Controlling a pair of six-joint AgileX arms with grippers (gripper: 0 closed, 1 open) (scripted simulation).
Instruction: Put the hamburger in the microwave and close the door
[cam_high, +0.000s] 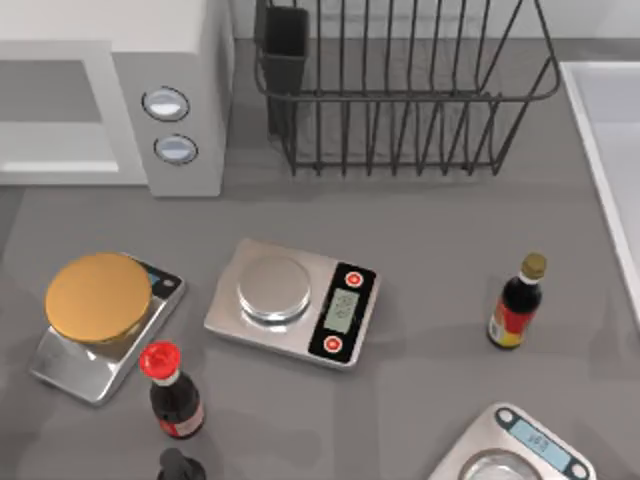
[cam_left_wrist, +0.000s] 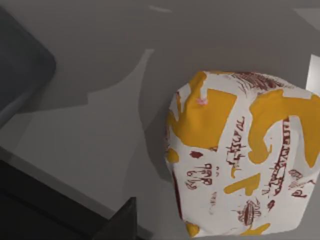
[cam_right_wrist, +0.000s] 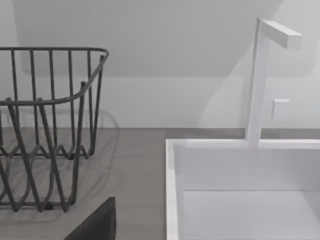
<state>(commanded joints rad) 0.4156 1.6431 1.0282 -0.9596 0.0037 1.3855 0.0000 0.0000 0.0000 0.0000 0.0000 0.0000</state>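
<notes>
Left wrist view: a dark part of the left pincer (cam_left_wrist: 119, 222) juts in at the near edge; I cannot tell whether it is spread or pressed together. Just beyond it the hamburger (cam_left_wrist: 242, 155) sits on a grey surface, a roundish white lump with yellow patches and dark red print, apart from the pincer. Where that spot lies on the desk I cannot tell.

Right wrist view: a dark part of the right pincer (cam_right_wrist: 95, 225) is at the near edge, its state likewise not to be told. Past it are the rack (cam_right_wrist: 47, 130) and the white sink (cam_right_wrist: 172, 190) with its tap (cam_right_wrist: 257, 85).

Top view: on the grey desk (cam_high: 430, 240), a dark-topped bottle stands nearest at the left, a red-capped one just beyond it, and a scale (cam_high: 520, 450) at the right. Farther on come a scale bearing a golden disc (cam_high: 98, 297), a bare scale (cam_high: 295, 303) in the middle, and a gold-capped bottle (cam_high: 517, 303) to the right. At the far left stands the microwave (cam_high: 185, 60), its door (cam_high: 50, 95) cut by the picture's edge.
</notes>
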